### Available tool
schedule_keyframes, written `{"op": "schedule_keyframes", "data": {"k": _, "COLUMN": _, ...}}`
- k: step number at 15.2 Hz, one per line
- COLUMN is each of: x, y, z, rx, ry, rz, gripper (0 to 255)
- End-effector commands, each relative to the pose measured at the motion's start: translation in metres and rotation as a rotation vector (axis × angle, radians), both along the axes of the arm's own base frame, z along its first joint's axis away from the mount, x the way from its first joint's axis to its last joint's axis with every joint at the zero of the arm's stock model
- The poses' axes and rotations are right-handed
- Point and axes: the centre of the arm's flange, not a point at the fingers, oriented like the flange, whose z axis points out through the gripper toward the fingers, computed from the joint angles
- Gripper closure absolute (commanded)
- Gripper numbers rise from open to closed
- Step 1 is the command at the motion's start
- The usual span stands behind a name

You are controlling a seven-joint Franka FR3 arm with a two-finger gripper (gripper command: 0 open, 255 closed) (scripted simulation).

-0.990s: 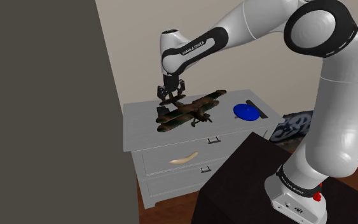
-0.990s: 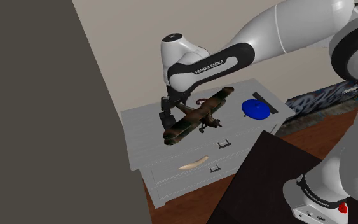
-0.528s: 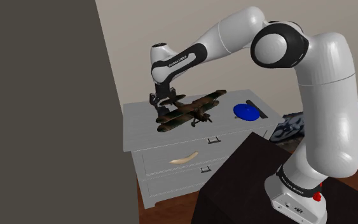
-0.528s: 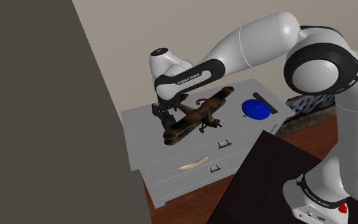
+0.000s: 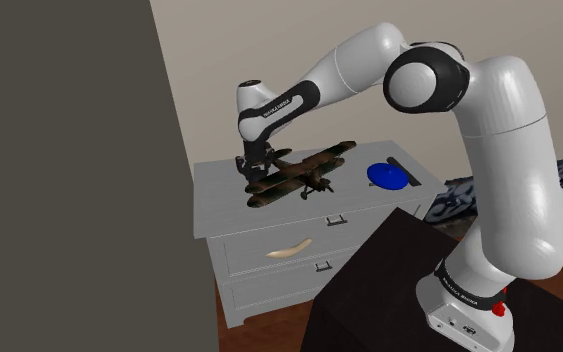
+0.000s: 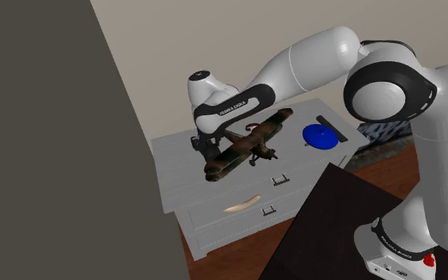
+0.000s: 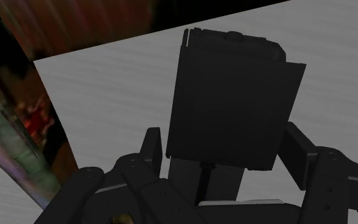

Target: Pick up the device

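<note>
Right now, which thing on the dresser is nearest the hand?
The flat black device, directly at the hand; the camouflage biplane lies beside it, the blue dish farther along.

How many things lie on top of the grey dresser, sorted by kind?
model plane: 1
blue dish: 1
black flat device: 1
black bar: 1
dark red curved thing: 1
Total: 5
</note>
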Motion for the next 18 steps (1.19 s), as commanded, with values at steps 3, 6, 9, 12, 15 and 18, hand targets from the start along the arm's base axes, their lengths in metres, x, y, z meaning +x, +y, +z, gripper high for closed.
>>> {"op": "schedule_keyframes", "data": {"k": 3, "x": 0.001, "y": 0.000, "z": -0.002, "rx": 0.000, "ry": 0.000, "rz": 0.000, "gripper": 255}}
{"op": "schedule_keyframes", "data": {"k": 6, "x": 0.000, "y": 0.000, "z": -0.001, "rx": 0.000, "ry": 0.000, "rz": 0.000, "gripper": 255}}
{"op": "schedule_keyframes", "data": {"k": 9, "x": -0.001, "y": 0.000, "z": -0.001, "rx": 0.000, "ry": 0.000, "rz": 0.000, "gripper": 255}}
{"op": "schedule_keyframes", "data": {"k": 12, "x": -0.001, "y": 0.000, "z": 0.015, "rx": 0.000, "ry": 0.000, "rz": 0.000, "gripper": 255}}
{"op": "schedule_keyframes", "data": {"k": 15, "x": -0.001, "y": 0.000, "z": 0.031, "rx": 0.000, "ry": 0.000, "rz": 0.000, "gripper": 255}}
{"op": "schedule_keyframes", "data": {"k": 18, "x": -0.001, "y": 0.000, "z": 0.047, "rx": 0.000, "ry": 0.000, "rz": 0.000, "gripper": 255}}
